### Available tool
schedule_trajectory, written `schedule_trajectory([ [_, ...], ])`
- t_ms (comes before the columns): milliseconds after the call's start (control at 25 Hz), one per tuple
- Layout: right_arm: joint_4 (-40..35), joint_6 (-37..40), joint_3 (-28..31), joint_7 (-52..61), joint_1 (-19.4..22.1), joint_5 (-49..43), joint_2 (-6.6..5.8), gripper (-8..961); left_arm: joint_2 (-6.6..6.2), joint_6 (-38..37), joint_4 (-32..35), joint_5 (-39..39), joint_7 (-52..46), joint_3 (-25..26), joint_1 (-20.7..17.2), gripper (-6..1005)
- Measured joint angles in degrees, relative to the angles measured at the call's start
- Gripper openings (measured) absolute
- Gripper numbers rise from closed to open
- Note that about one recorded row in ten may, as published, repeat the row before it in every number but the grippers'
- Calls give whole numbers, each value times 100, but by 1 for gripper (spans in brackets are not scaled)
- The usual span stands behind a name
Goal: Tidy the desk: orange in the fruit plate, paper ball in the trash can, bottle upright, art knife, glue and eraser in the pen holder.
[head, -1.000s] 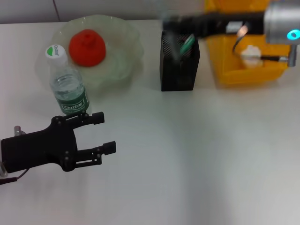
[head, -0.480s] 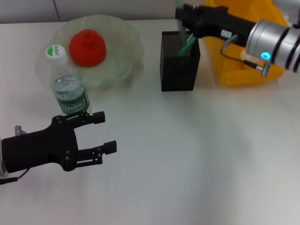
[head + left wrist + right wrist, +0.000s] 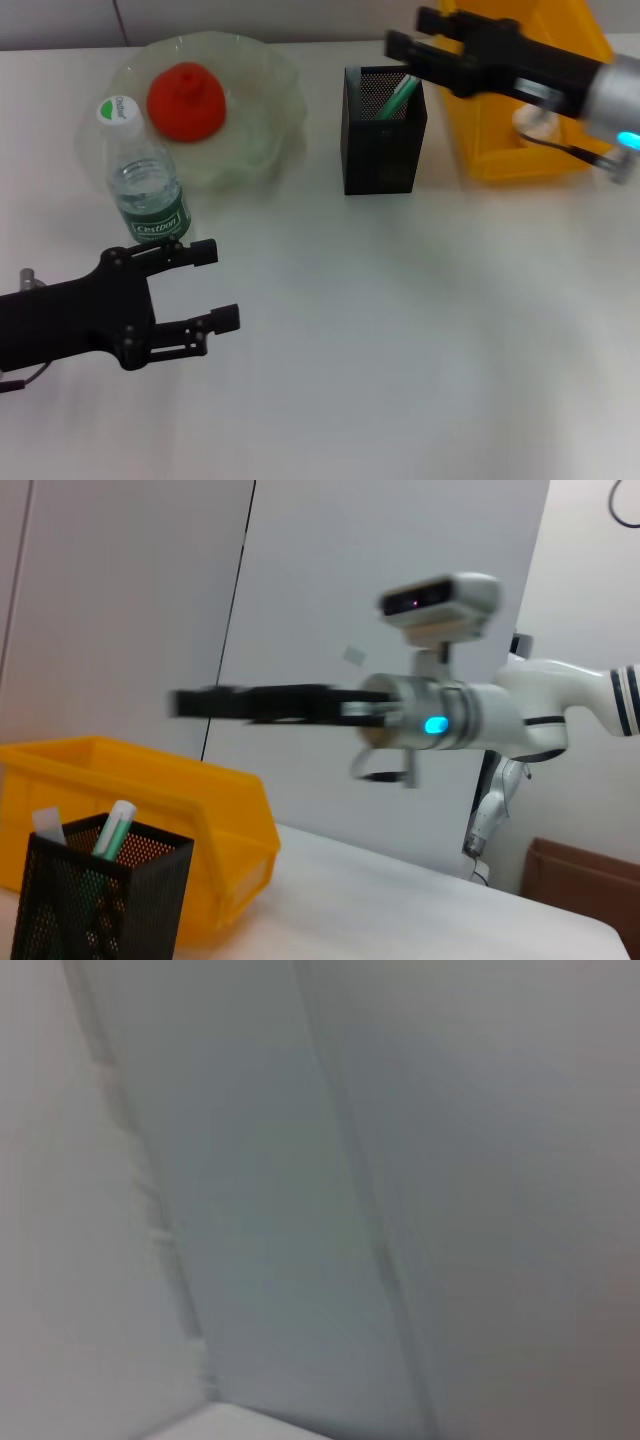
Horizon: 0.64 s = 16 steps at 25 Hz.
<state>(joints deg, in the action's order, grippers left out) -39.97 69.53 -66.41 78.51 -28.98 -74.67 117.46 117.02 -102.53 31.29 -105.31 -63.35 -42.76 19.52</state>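
The orange (image 3: 186, 100) lies in the pale green fruit plate (image 3: 262, 140) at the back left. The bottle (image 3: 146, 186) stands upright in front of the plate. My left gripper (image 3: 215, 285) is open and empty, low over the table just in front of the bottle. The black mesh pen holder (image 3: 383, 145) holds a green-and-white stick (image 3: 400, 94) and, in the left wrist view, a white piece (image 3: 47, 825). My right gripper (image 3: 408, 30) is open and empty, above the holder's far right corner. The paper ball (image 3: 532, 122) lies in the yellow trash can (image 3: 510, 150), partly behind my right arm.
The left wrist view shows the pen holder (image 3: 95, 900), the trash can (image 3: 215, 810) behind it and my right gripper (image 3: 185, 702) high above them. The right wrist view shows only a blurred wall. Bare white table lies across the middle and front right.
My right gripper has moved from over the pen holder and drawn back to the right, its arm swinging. My left gripper has slid a little to the left and stays open.
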Motion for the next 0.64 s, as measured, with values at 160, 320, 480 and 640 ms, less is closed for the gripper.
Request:
schedule_trajectory([
  [160, -411, 2333, 180, -54, 501, -898, -367, 636, -107, -181, 12, 2, -78, 76, -1, 814],
  [320, -275, 3739, 689, -359, 643, -2052, -422, 750, -265, -401, 64, -16, -341, 51, 50, 814],
  [480, -11, 3953, 809, -778, 733, -2373, -290, 752, -318, -659, 146, -35, -477, 24, 69, 814],
  [640, 151, 3932, 822, -995, 753, -2381, -235, 753, -321, -763, 198, -44, -492, 21, 70, 814],
])
